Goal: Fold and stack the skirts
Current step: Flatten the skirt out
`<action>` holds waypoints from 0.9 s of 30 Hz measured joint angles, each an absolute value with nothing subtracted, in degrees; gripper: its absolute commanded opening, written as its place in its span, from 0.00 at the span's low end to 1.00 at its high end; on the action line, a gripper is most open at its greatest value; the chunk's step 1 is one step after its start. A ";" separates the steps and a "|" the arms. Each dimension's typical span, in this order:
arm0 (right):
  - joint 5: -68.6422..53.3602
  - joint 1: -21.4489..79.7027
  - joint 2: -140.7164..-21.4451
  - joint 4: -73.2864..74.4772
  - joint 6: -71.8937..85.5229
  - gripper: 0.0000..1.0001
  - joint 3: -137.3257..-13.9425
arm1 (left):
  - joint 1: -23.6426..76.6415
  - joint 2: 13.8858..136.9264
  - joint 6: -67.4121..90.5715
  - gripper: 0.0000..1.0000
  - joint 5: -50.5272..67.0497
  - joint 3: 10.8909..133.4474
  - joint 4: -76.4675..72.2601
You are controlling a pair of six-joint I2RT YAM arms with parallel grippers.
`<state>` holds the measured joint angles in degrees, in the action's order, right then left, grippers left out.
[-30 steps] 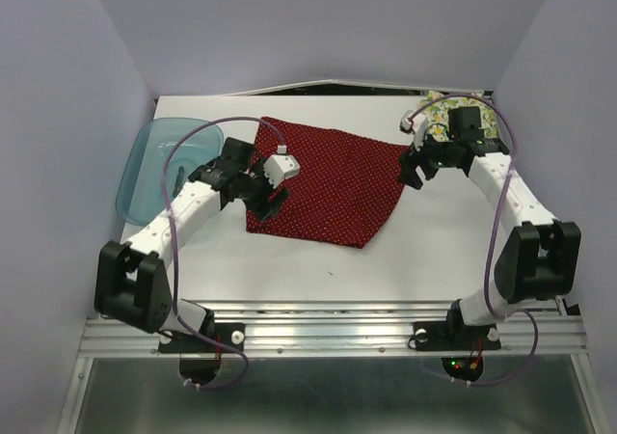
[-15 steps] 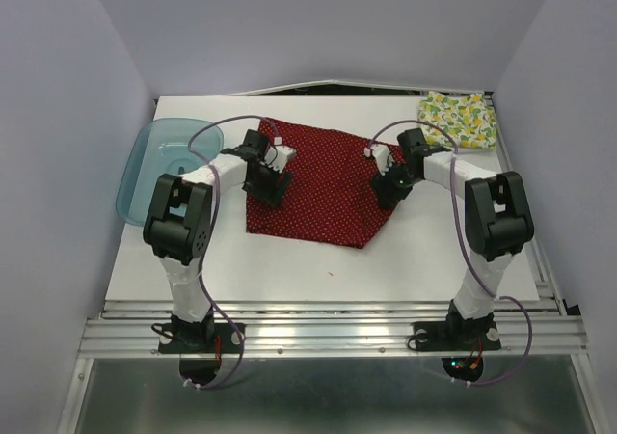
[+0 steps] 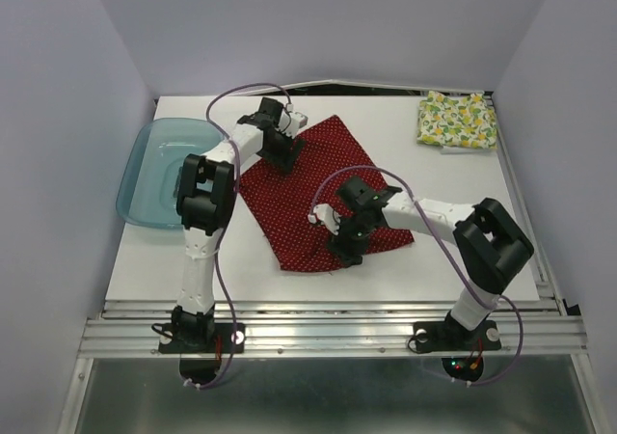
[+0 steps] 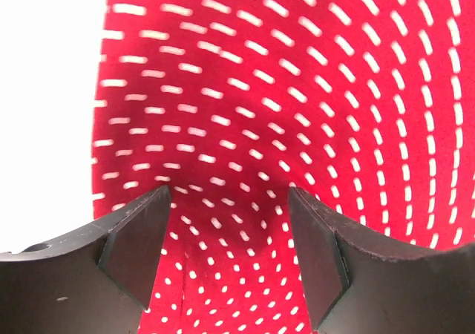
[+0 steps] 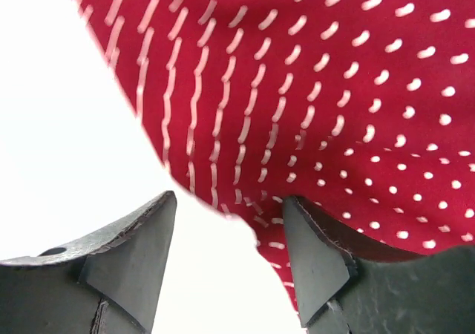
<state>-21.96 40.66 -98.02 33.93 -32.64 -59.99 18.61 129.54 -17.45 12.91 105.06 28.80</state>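
The dark red, white-dotted cloth skirt (image 3: 280, 217) is straddled at its far-left part by the left tool (image 3: 281, 154) and at its near edge by the right tool (image 3: 347, 246). Both tools are seen part-open.

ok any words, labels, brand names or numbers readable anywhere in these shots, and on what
None can be read in any view.
The dark red white-dotted cloth skirt carries only dots, the cream fruit-print cloth skirt only fruit shapes, and the translucent blue plastic tray is unmarked.
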 measured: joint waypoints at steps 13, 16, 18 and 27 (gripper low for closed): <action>-23.22 23.57 -93.51 37.28 -24.71 0.63 -73.95 | 18.44 103.57 -25.04 0.72 21.85 85.89 33.45; -21.80 24.03 -95.53 37.74 -26.52 0.63 -72.34 | 18.96 96.27 -28.12 0.71 22.48 78.74 34.24; -21.26 24.14 -97.73 37.89 -27.49 0.62 -71.37 | 19.31 94.06 -29.82 0.71 22.46 74.28 34.83; -19.88 24.16 -103.20 38.63 -29.63 0.57 -66.67 | 19.77 105.38 -32.08 0.70 19.81 70.48 35.22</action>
<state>-19.88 24.16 -103.20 38.63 -29.63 -66.67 19.77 105.38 -32.08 19.81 70.48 35.22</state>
